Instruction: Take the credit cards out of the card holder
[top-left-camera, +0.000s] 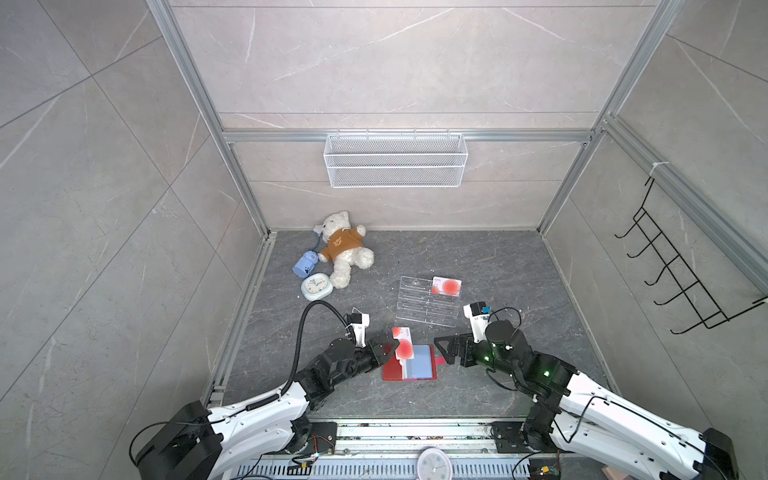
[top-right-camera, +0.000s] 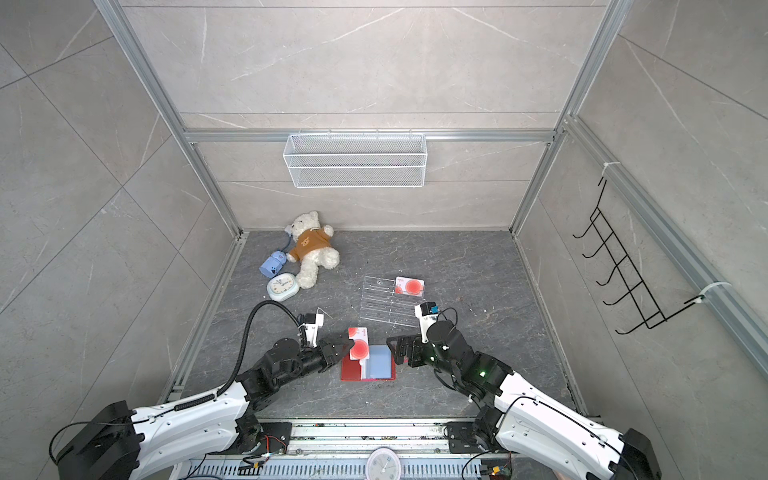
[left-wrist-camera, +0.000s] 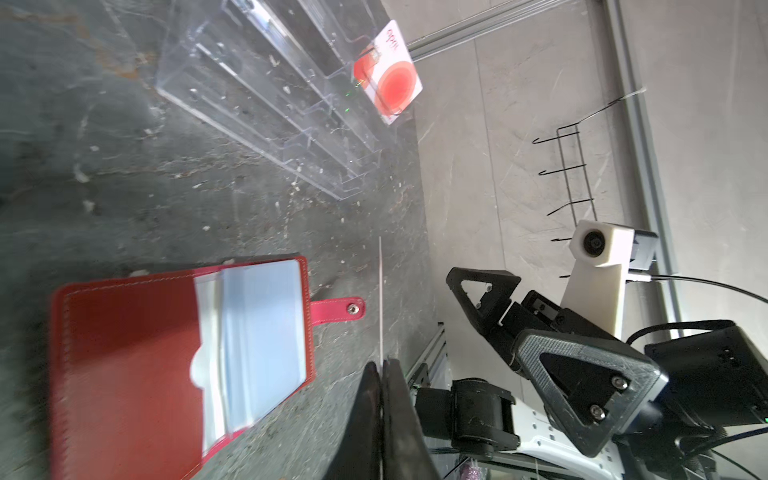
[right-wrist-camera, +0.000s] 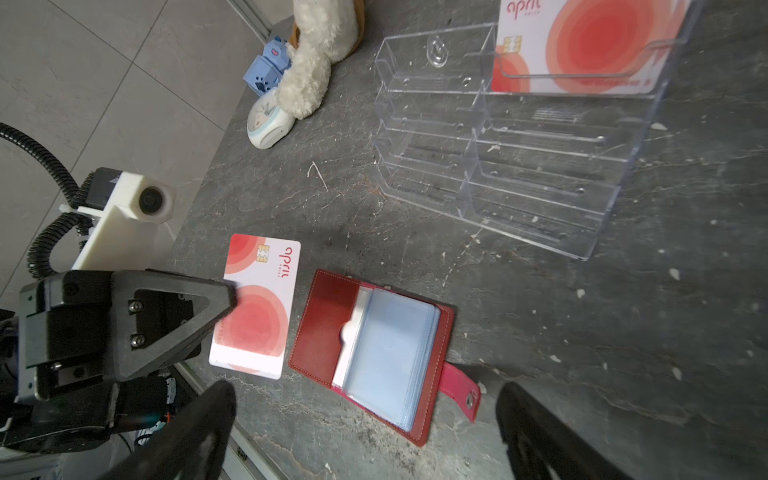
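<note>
left gripper (top-left-camera: 387, 348) pressed together on one credit card (top-left-camera: 403, 343), pinching it by a long edge. in the left wrist view, only the card's thin white edge, running straight out from the shut fingers (left-wrist-camera: 359, 415).

held card's long axis runs near-far in both top views. chip end points away from the robot base, big red circle end nearer. face up and roughly level. overlaps the far-left corner of the card holder (top-left-camera: 409, 365) in both top views. in the right wrist view sits just beside the red cover with a gap. cannot tell height above the table (top-left-camera: 498, 270).

card holder lies open and flat between the two grippers. spine runs near-far, so the open spread is longer left-right. bare red leaf toward the left arm, pale blue sleeves toward the right arm. snap tab (right-wrist-camera: 459, 390) sticks out toward the right gripper (top-left-camera: 444, 353). white piece with a thumb notch under the sleeves; cannot tell if that is a card.

right gripper spread wide, nothing between the jaws, just right of the tab.

second card (top-left-camera: 446, 286) sits in the far-right top pocket of the clear rack (top-left-camera: 419, 309), long axis left-right, printed face up. rack lies beyond the holder, apart from it.
</note>
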